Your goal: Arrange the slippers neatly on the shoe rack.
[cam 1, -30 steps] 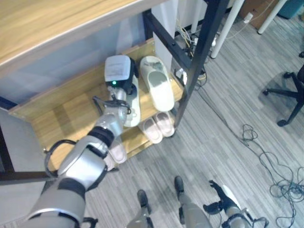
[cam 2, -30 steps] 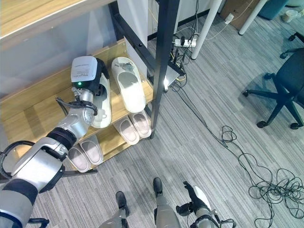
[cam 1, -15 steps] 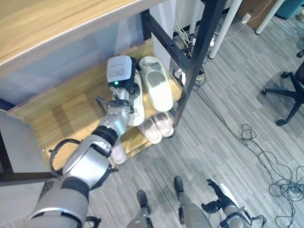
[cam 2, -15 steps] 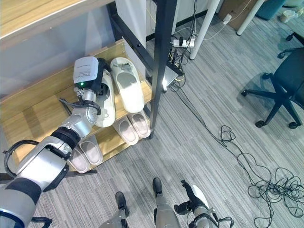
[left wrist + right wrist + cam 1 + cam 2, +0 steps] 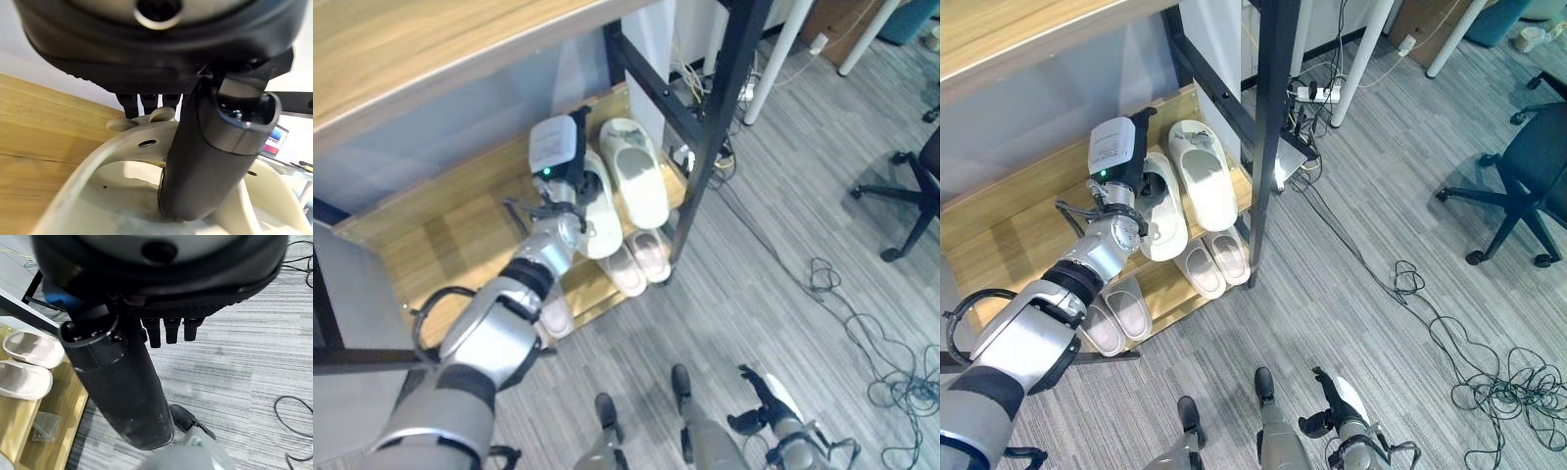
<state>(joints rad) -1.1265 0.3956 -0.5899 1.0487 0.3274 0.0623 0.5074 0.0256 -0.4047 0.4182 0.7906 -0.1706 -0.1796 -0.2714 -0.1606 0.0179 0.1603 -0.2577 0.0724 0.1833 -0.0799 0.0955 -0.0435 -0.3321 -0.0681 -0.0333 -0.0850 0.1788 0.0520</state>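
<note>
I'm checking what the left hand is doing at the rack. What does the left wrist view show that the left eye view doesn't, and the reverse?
Left wrist view alone: the left hand from close, thumb over the slipper's strap, fingers past it.

Left eye view alone: the second slipper alongside, two smaller pairs on the shelf below, the office chair, the right hand hanging low.

Both: the cream slipper on the wooden shelf.

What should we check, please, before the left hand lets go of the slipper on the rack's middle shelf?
1. Left hand on the near slipper: ok, thumb inside it in the left wrist view.
2. Slipper resting on the middle shelf: ok.
3. Parallel to the neighbouring slipper: ok, roughly.
4. Heel inside the shelf edge: cannot tell.
5. Right hand away from the rack: ok, low by the floor.
</note>
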